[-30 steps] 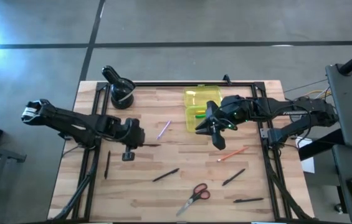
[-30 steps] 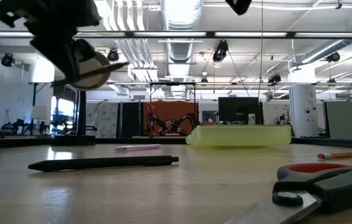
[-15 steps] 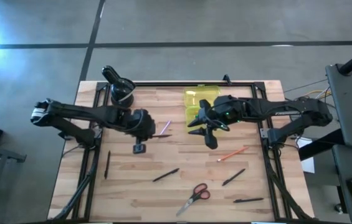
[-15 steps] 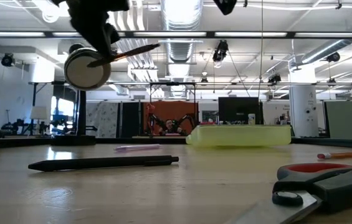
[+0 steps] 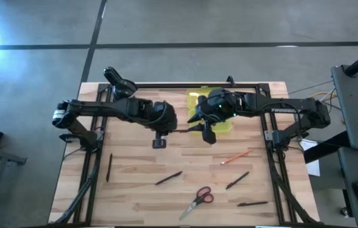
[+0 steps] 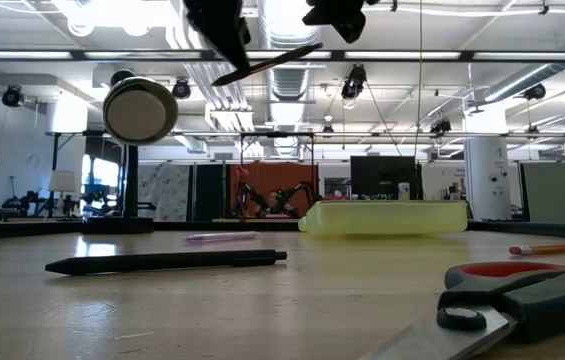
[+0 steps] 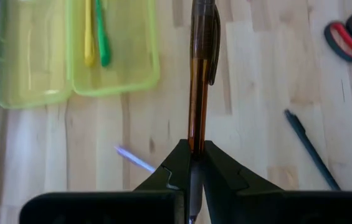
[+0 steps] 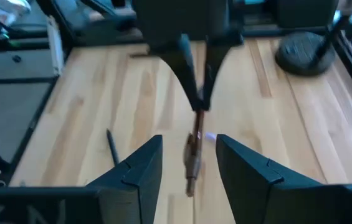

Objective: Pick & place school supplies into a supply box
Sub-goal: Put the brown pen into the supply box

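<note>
My left gripper (image 5: 173,128) reaches toward the table's right, shut on a brown translucent pen (image 7: 199,74) with a black clip. The pen's free end (image 8: 192,167) sticks out between the open fingers of my right gripper (image 8: 189,158), which faces it just in front of the supply box (image 5: 211,100); I see no touch. The yellow-green box (image 7: 76,50) lies open, a yellow and a green pen inside. A pink-purple pen (image 7: 135,160) lies on the wood near the box. Red-handled scissors (image 5: 199,199), an orange pencil (image 5: 237,156) and several black pens lie nearer the table's near edge. My left gripper pinches the brown pen's front end between its two fingers. The fingers come down from above and grip across the pen. The pen is lifted clear of the table and juts out past the fingertips toward the right gripper, roughly level.
A black round stand (image 5: 123,90) sits at the far left corner. Black pens lie at the left (image 5: 109,168), middle (image 5: 168,178) and right (image 5: 237,180), one more near the near edge (image 5: 253,204). A dark frame (image 5: 166,85) borders the table.
My left gripper has carried the pen up and toward the table's right and far side, toward the box. My right gripper has shifted a little left and toward the far edge, meeting it, so the pen's free end now stands between its fingers.
</note>
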Controlling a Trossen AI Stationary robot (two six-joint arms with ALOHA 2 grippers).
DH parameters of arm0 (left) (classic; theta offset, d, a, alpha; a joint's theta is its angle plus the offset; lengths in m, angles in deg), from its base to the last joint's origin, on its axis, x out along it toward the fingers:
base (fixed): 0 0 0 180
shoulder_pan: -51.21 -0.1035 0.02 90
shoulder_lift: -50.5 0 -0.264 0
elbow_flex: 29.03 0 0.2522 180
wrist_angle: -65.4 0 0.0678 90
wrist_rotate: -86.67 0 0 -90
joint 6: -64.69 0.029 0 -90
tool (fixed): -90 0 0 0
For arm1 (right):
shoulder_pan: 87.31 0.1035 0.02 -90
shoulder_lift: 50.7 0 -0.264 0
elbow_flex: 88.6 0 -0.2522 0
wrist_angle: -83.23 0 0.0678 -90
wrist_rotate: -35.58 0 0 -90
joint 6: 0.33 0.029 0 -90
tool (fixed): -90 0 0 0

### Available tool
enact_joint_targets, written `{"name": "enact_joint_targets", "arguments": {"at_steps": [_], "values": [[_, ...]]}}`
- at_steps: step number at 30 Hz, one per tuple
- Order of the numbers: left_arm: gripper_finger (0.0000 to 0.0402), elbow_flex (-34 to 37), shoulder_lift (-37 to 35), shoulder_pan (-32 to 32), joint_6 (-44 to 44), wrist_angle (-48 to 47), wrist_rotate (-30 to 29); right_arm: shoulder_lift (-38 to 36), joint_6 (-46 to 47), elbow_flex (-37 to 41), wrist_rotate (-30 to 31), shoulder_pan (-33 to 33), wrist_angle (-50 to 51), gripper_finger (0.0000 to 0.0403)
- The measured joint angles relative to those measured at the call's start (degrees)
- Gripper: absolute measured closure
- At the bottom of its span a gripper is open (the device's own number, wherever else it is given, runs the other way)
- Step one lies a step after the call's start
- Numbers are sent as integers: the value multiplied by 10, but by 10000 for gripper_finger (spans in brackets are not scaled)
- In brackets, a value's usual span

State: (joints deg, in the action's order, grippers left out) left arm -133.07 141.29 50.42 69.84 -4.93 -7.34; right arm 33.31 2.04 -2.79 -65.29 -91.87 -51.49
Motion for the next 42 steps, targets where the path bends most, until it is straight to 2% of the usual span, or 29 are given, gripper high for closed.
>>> {"name": "enact_joint_targets", "arguments": {"at_steps": [6, 11, 28, 42], "values": [[394, -60, 34, -5, 7, -2, 0, 9, -13, 0, 1, -12, 22, 257], [394, -84, 40, -6, 12, -1, -1, 14, -15, 0, 2, -14, 44, 257], [396, -88, 39, -7, 19, -1, -6, 14, -20, 1, 3, -14, 67, 268], [400, -88, 39, -15, 24, 0, -10, 14, -20, 2, 3, -14, 67, 229]]}}
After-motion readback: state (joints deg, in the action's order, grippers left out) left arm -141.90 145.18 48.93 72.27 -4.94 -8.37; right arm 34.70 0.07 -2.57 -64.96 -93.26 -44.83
